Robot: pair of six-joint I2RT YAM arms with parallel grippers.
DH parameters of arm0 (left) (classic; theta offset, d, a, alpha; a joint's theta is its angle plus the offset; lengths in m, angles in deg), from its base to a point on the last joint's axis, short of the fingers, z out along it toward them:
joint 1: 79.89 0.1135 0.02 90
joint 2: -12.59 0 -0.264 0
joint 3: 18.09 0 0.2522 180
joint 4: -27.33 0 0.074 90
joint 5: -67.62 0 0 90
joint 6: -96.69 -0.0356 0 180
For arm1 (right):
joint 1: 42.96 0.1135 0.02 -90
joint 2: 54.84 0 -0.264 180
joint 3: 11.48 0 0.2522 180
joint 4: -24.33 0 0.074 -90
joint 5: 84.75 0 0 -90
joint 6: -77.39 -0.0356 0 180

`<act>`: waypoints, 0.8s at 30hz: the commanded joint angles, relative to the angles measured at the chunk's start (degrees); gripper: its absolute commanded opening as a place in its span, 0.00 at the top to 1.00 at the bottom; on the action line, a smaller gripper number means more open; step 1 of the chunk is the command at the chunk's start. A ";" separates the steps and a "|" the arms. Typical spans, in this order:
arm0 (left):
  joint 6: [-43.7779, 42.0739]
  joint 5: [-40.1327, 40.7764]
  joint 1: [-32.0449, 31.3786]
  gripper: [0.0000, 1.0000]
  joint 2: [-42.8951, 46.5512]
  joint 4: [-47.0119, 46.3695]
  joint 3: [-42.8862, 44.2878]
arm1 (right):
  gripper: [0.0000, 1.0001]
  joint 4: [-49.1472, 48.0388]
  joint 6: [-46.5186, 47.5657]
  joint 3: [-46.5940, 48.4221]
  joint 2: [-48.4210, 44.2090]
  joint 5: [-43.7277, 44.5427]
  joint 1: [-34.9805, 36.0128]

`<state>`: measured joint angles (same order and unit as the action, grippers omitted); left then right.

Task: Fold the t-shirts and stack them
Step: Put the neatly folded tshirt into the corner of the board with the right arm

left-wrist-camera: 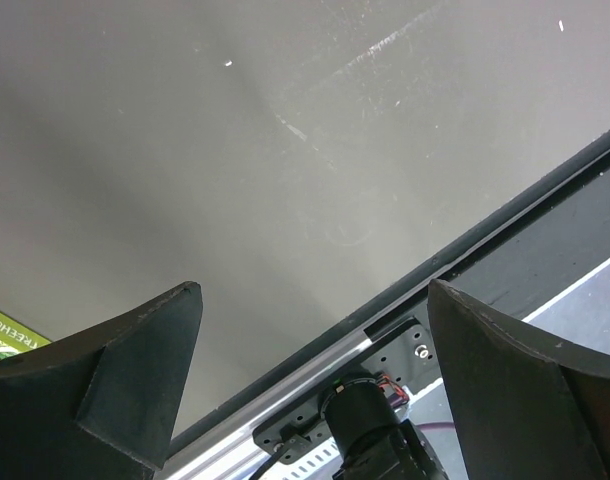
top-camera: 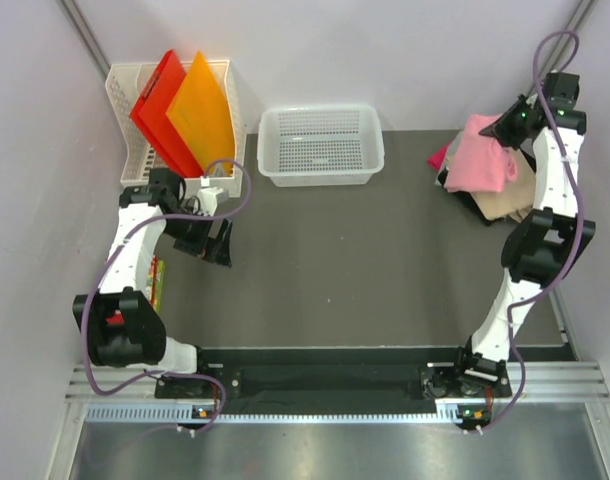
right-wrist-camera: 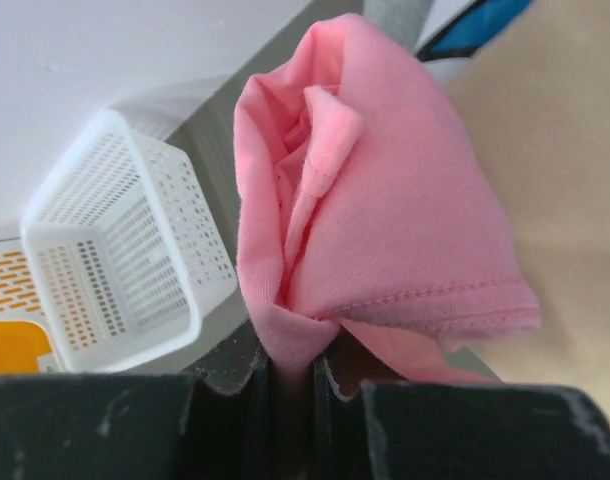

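Observation:
A light pink t-shirt (top-camera: 481,154) hangs bunched from my right gripper (top-camera: 506,127) at the far right of the mat. In the right wrist view the right gripper (right-wrist-camera: 296,366) is shut on a fold of this pink t-shirt (right-wrist-camera: 385,200), which droops away from the jaws. Under it lies a pile of t-shirts: tan (top-camera: 507,205) uppermost, magenta (top-camera: 440,158) at the left edge, a black one beneath. The tan cloth (right-wrist-camera: 570,160) fills the right of the wrist view. My left gripper (top-camera: 212,242) hovers over the mat's left side, open and empty. Its fingers (left-wrist-camera: 135,370) stand wide apart above bare mat (left-wrist-camera: 235,150).
A white perforated basket (top-camera: 320,145) stands at the back centre, also visible as the basket (right-wrist-camera: 115,250) left of the pink cloth. A white rack (top-camera: 125,120) at back left holds red (top-camera: 157,100) and orange (top-camera: 200,110) folders. A metal rail (top-camera: 335,385) runs along the near edge.

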<state>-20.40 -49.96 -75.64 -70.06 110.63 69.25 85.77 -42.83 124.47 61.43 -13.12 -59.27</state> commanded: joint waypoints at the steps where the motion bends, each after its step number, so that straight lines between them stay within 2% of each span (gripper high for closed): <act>1: 0.46 -0.73 0.41 0.01 0.12 -2.04 -0.37 | 1.00 -2.60 -3.18 12.42 5.26 -3.78 -0.65; 5: 1.25 -0.82 0.49 0.01 -0.93 -2.21 -0.37 | 1.00 -3.30 -5.46 15.18 8.53 -2.12 -1.52; 11: 2.22 -0.38 0.41 0.01 -1.11 -2.30 0.34 | 1.00 -2.42 -5.30 10.53 8.98 5.27 -4.42; 13: 2.31 -0.03 0.41 0.01 -1.11 -2.39 -0.10 | 0.97 -1.28 -4.68 10.00 9.59 8.08 -4.86; 15: 2.57 0.06 0.32 0.01 -1.02 -2.74 -0.63 | 0.85 0.82 -3.45 10.17 10.12 12.19 -5.13; 16: 2.48 -0.20 0.41 0.01 -1.11 -2.83 -1.15 | 0.71 1.62 -2.92 10.43 10.47 13.78 -5.13; 18: 2.66 -0.20 0.41 0.01 -1.28 -3.27 -1.51 | 0.54 5.12 -1.95 11.31 11.08 19.65 -5.13; 19: 2.75 -0.46 0.41 0.01 -1.28 -3.27 -1.69 | 0.36 6.27 -1.60 12.53 11.78 21.34 -5.13; 22: 2.75 -0.73 0.41 0.01 -1.46 -3.62 -1.77 | 0.14 10.06 -0.55 14.03 12.32 27.32 -5.22; 23: 2.66 -0.73 0.41 0.01 -1.55 -3.71 -1.86 | 0.02 10.85 -0.54 14.04 12.32 28.47 -5.22; 24: 2.66 -0.64 0.41 0.01 -1.63 -3.88 -1.95 | 0.00 12.59 -0.63 14.13 12.14 31.00 -5.22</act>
<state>-17.86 -49.78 -75.53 -71.57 108.88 67.52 92.33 -45.16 134.88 73.08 6.81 -64.15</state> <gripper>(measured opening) 0.991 0.904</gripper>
